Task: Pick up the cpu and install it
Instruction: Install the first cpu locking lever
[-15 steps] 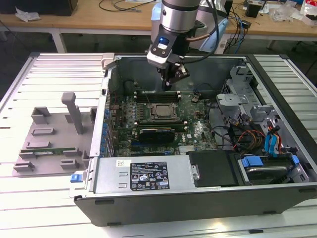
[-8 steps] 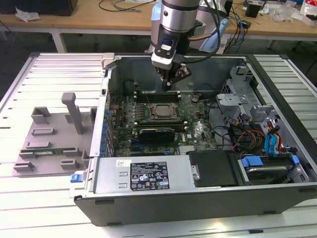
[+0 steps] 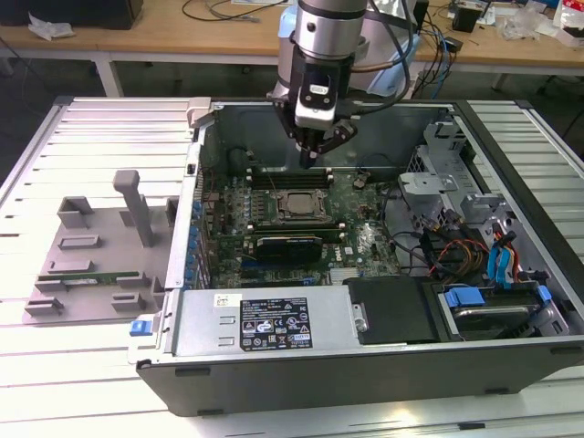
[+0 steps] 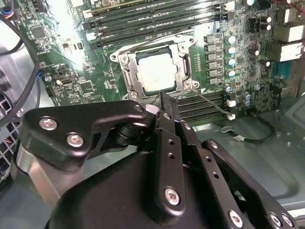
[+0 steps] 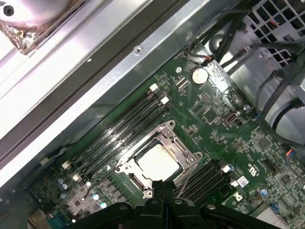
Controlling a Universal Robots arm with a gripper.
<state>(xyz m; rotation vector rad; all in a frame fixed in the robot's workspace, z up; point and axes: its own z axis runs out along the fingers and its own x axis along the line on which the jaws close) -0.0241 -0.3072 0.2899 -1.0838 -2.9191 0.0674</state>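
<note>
On the table (image 3: 91,137), the cpu (image 3: 298,204) lay in its socket (image 4: 127,75), just beneath the gripper (image 3: 315,157), which was clenched and empty.

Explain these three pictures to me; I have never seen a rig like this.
In the exterior view, taken by a camera off the arm, a robot arm reaches into an open computer case on a slatted table. Both wrist views come from cameras on the arm, looking past its black hand at the green board. The cpu, a silver square, lies in its socket, near the hand. The hand is shut and holds nothing. A grey tray sits at the exterior view's left.
</note>
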